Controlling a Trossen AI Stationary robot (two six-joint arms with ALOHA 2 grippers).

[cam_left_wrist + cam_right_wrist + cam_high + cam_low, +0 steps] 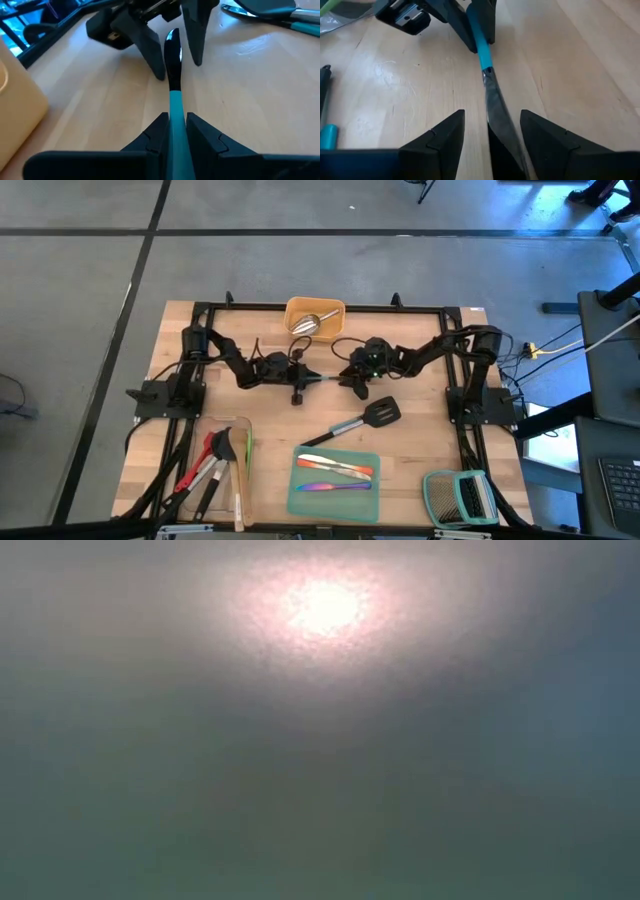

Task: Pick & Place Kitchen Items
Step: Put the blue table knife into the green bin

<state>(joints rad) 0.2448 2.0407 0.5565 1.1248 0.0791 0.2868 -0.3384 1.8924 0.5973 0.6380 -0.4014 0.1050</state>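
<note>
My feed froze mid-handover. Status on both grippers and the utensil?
Left gripper shut on teal-handled knife, mid-table. Right gripper open, fingers straddling the blade, not gripping. Black slotted turner lies close by, clear of the handover.

Overhead angled down; low view blurred; wrists close, facing, sharing blue-handled utensil [175, 107].

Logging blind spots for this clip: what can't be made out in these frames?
- Low view: only haze and one bright glare; no table, arms or items show.
- Blue-handled utensil, clamped by the left gripper: its metal end lies between the right gripper's spread fingers; contact can't be judged, and the frame edge cuts it off.
- Clear tray, high view: overlapping handles, too small to count.
- Teal tray cutlery: types unreadable.
</note>
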